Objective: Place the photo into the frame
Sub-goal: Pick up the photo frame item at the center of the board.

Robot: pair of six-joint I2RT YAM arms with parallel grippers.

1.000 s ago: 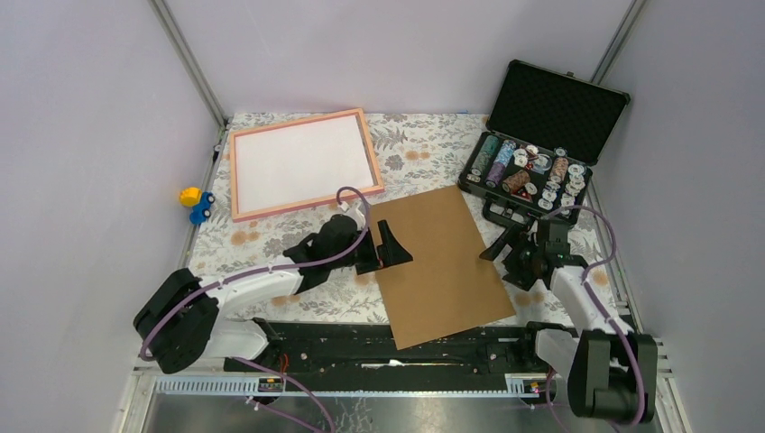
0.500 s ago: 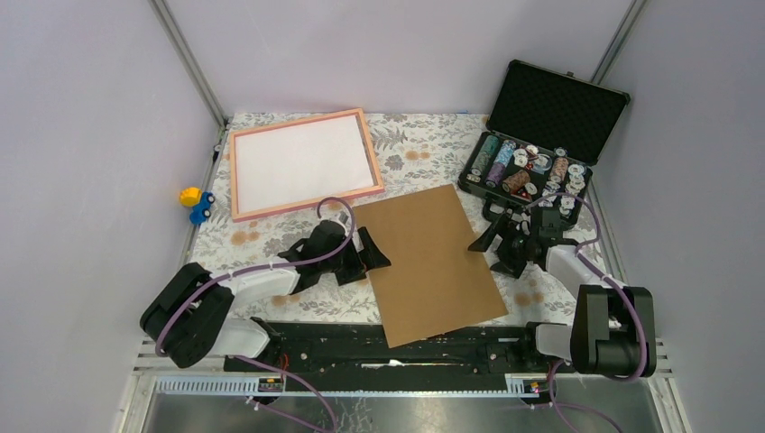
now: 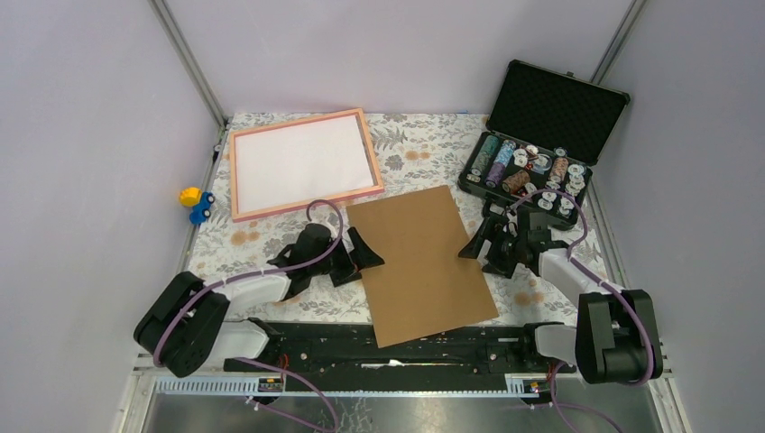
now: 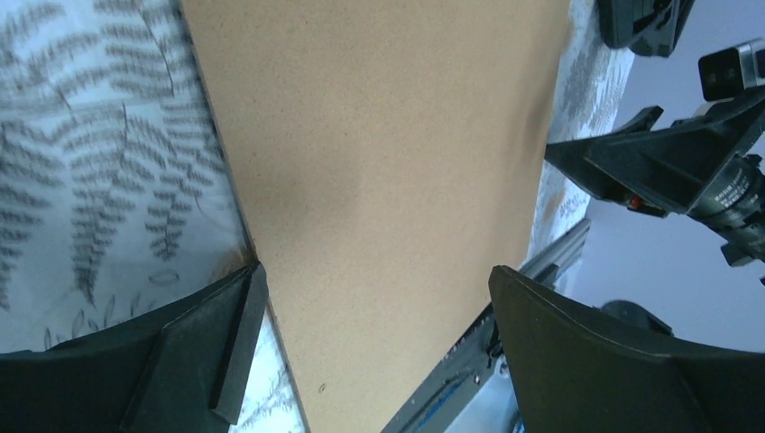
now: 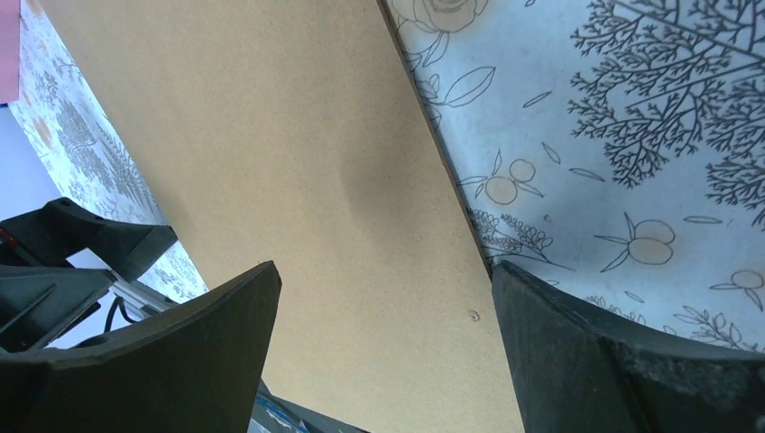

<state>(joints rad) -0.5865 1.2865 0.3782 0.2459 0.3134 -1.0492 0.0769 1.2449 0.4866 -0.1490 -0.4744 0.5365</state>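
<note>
The salmon-pink frame lies flat at the back left; its inside shows plain white. No mountain print shows in any view. The plain brown backing board lies flat in the middle, its near end over the front rail. My left gripper is open, low at the board's left edge, with one finger touching that edge in the left wrist view. My right gripper is open at the board's right edge, its jaws spanning that edge in the right wrist view. Neither holds anything.
An open black case of poker chips stands at the back right, just behind my right gripper. A small yellow and blue toy sits at the table's left edge. The black base rail runs along the front.
The brown board has slid to the left. My right gripper moved left and farther from its base along the board's right edge. My left gripper drew back to the left.
</note>
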